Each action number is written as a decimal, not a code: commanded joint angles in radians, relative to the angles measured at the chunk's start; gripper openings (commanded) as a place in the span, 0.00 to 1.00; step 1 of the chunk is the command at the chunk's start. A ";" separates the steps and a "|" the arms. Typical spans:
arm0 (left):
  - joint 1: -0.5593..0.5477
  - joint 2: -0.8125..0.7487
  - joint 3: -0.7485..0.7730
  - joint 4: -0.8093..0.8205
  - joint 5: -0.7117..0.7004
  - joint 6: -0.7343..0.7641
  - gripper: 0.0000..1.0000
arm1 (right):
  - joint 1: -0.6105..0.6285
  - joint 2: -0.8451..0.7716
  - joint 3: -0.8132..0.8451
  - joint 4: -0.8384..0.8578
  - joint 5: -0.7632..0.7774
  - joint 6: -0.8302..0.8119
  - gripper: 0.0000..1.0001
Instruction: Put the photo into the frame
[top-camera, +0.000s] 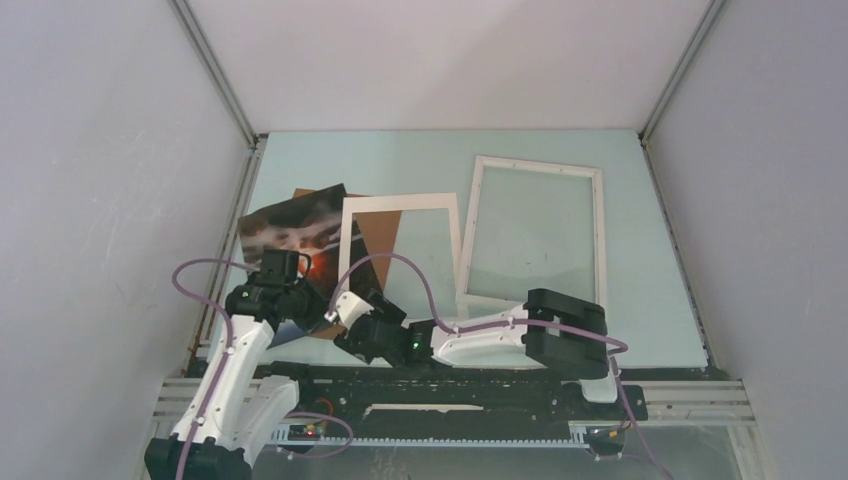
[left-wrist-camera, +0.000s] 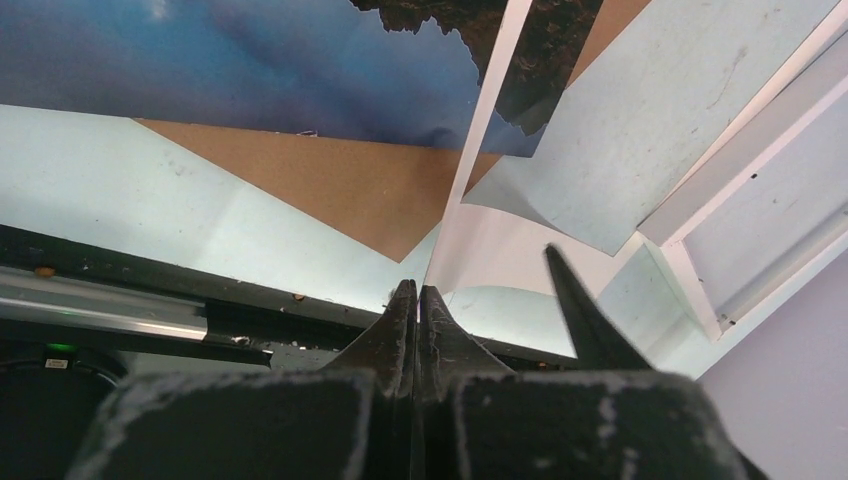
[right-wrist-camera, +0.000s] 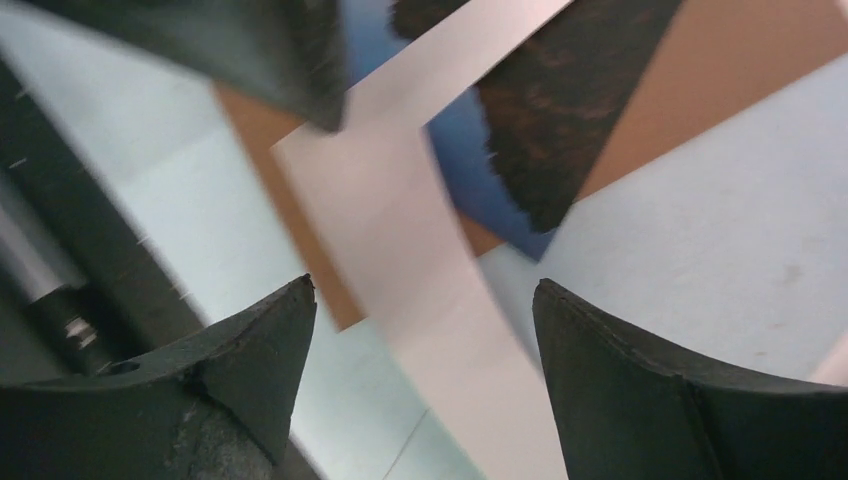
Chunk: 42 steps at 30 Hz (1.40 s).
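Note:
The photo (top-camera: 285, 230), a dark sky print with a red glow, lies tilted at the left on the brown backing board (top-camera: 382, 225). Over both lies a white paper mat border (top-camera: 400, 202) with an open window. The white frame (top-camera: 603, 240) with its clear pane lies flat to the right. My left gripper (left-wrist-camera: 418, 290) is shut on the mat's near edge (left-wrist-camera: 490, 130), which rises off the table. Beside it my right gripper (right-wrist-camera: 425, 300) stands open, the white strip (right-wrist-camera: 440, 300) passing between its fingers without contact. The two grippers meet at the mat's near left corner (top-camera: 335, 312).
Grey walls close in the table on the left, back and right. The arm rail (top-camera: 450, 395) runs along the near edge. A purple cable (top-camera: 400, 262) loops over the mat. The frame's corner (left-wrist-camera: 700, 290) shows right of the left gripper.

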 joint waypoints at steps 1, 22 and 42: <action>-0.003 -0.025 0.053 -0.013 0.020 -0.012 0.00 | 0.020 0.046 0.049 0.108 0.266 -0.121 0.85; -0.003 -0.073 0.227 -0.082 0.018 0.032 0.02 | 0.067 0.036 0.063 0.239 0.337 -0.186 0.21; -0.003 -0.270 0.689 -0.070 -0.319 0.226 1.00 | -0.321 -0.645 -0.161 0.107 -0.239 0.390 0.00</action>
